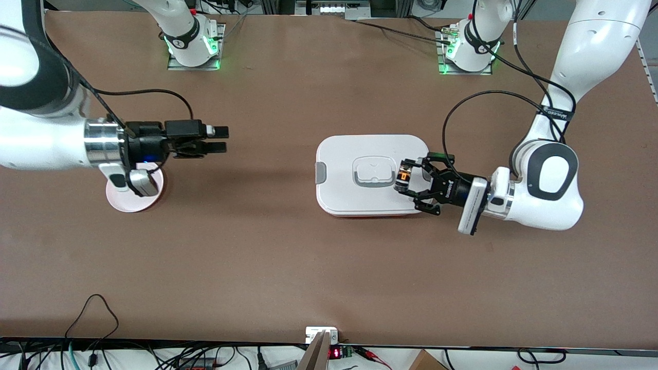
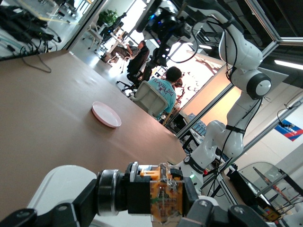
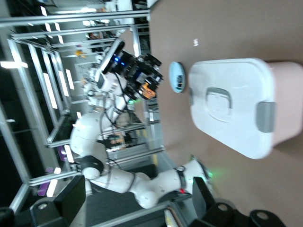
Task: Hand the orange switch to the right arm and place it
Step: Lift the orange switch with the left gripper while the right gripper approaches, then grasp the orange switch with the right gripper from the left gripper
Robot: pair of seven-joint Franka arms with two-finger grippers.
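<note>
The orange switch, a small black part with an orange-yellow end, hangs in the air over the white lidded box. My left gripper is shut on it. In the left wrist view the orange switch sits crosswise between the two black fingers. My right gripper is open and holds nothing. It hovers level above the table near the right arm's end and points toward the left arm. The right wrist view shows the left gripper far off, with the orange switch in it.
A pink plate lies on the table under the right arm's wrist; it also shows in the left wrist view. The white box has grey latches. A small blue round thing lies beside the box toward the left arm's end.
</note>
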